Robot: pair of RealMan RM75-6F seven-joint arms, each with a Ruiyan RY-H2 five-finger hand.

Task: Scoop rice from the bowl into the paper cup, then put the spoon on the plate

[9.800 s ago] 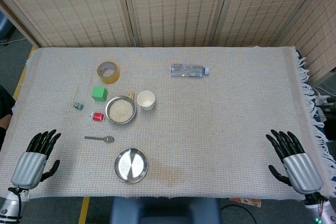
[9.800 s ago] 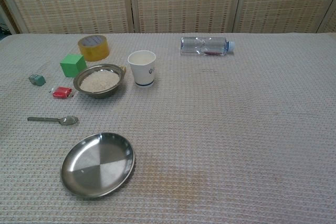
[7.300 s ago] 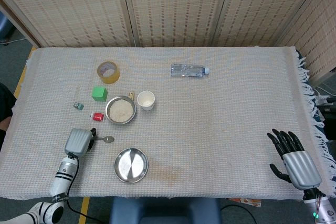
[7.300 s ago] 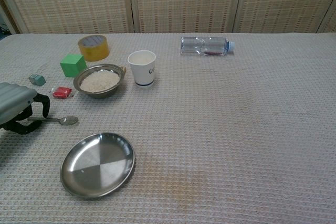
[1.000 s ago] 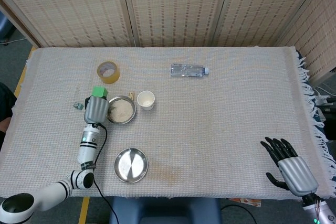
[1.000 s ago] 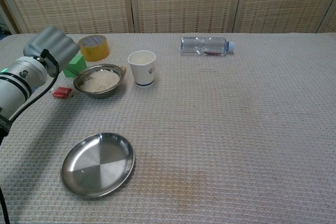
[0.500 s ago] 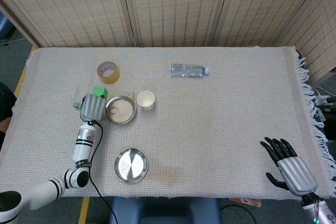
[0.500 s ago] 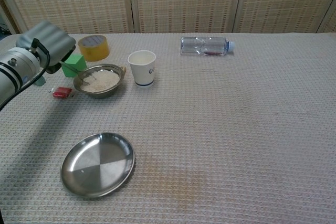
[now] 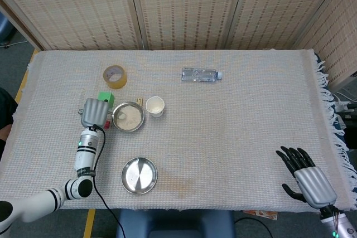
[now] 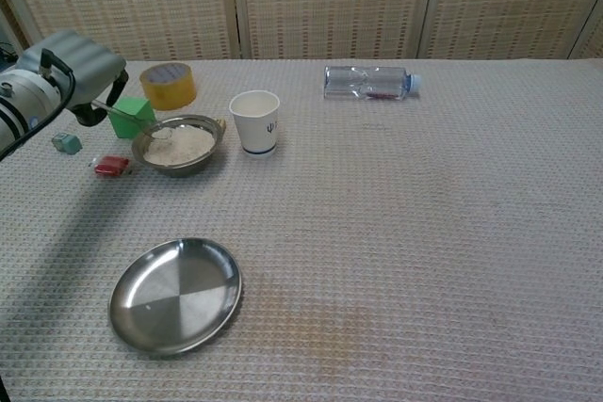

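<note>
Head view: my left hand (image 9: 95, 112) sits just left of the bowl (image 9: 128, 117), positioned to work the rice; the paper cup (image 9: 155, 106) stands just right of it, the plate (image 9: 139, 175) nearer me. My right hand (image 9: 305, 178) rests spread and empty, well apart.

Chest view: left hand closed around the spoon (image 10: 132, 120), its tip angled down to the rice for scooping.

left hand (image 10: 71, 68): fingers hidden under grey back, arm cut by left edge
spoon (image 10: 132, 120): handle end hidden in hand
right hand (image 9: 309, 182): wrist cut by bottom edge
</note>
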